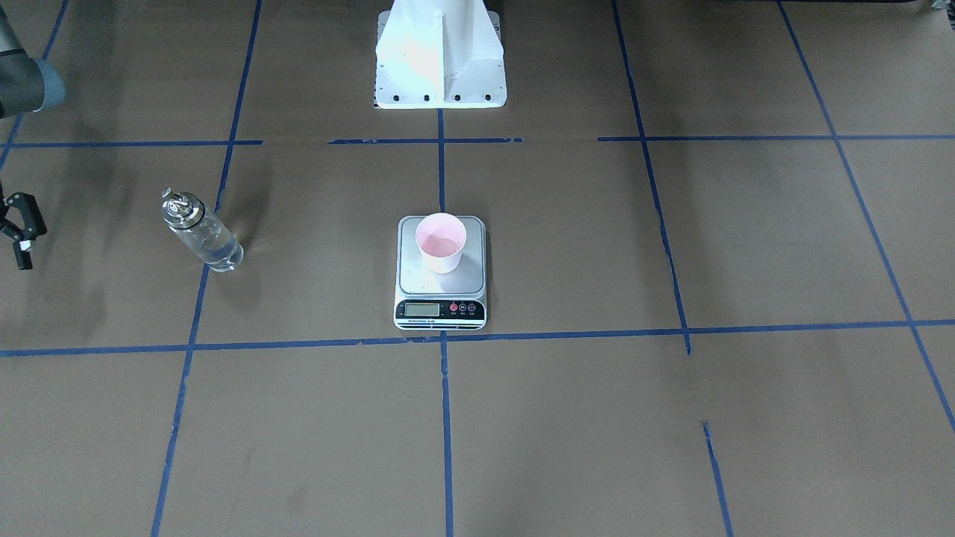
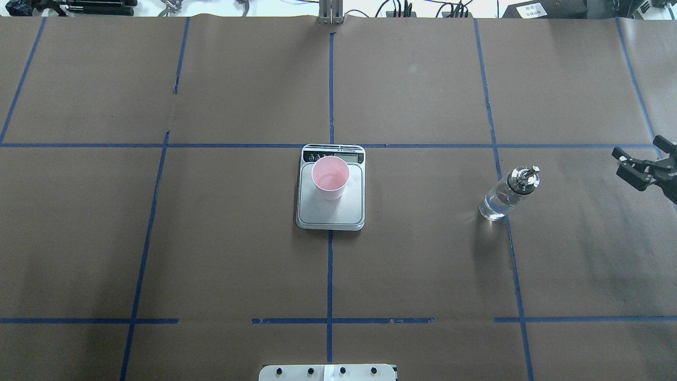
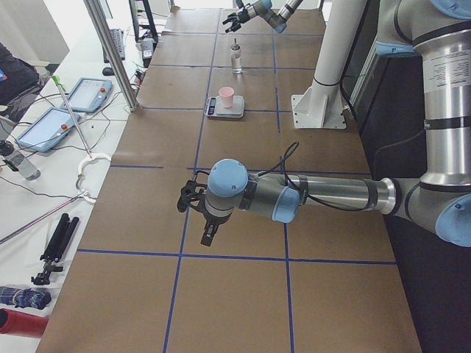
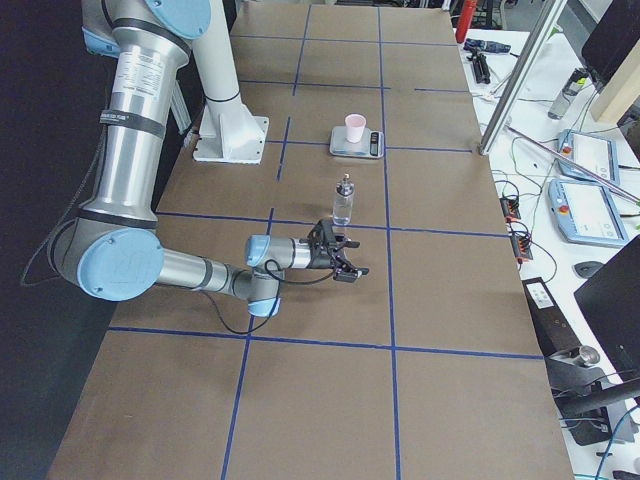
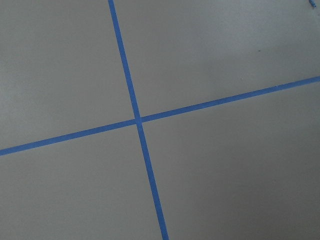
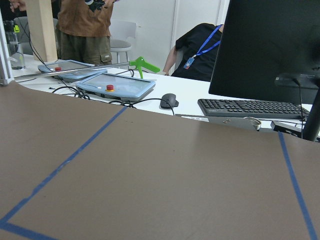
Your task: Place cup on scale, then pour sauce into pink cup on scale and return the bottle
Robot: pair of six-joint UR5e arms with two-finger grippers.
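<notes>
The pale pink cup (image 1: 442, 242) stands upright on the silver scale (image 1: 418, 277) at the table's middle; it also shows in the overhead view (image 2: 330, 177) on the scale (image 2: 338, 211). The clear glass bottle (image 2: 505, 194) with its silver spout cap stands upright on the table to the scale's right, with clear sauce inside. My right gripper (image 2: 637, 161) is open and empty, to the right of the bottle and apart from it; it also shows in the front-facing view (image 1: 28, 230). My left gripper (image 3: 196, 213) shows only in the exterior left view, far from the scale; I cannot tell its state.
The robot's white base (image 1: 440, 67) stands at the table's near middle. Blue tape lines (image 2: 330, 90) cross the brown table cover. Tablets (image 3: 88, 94), cables and a post (image 3: 110, 51) lie on the operators' side. People are beyond the table's edge (image 6: 200, 50).
</notes>
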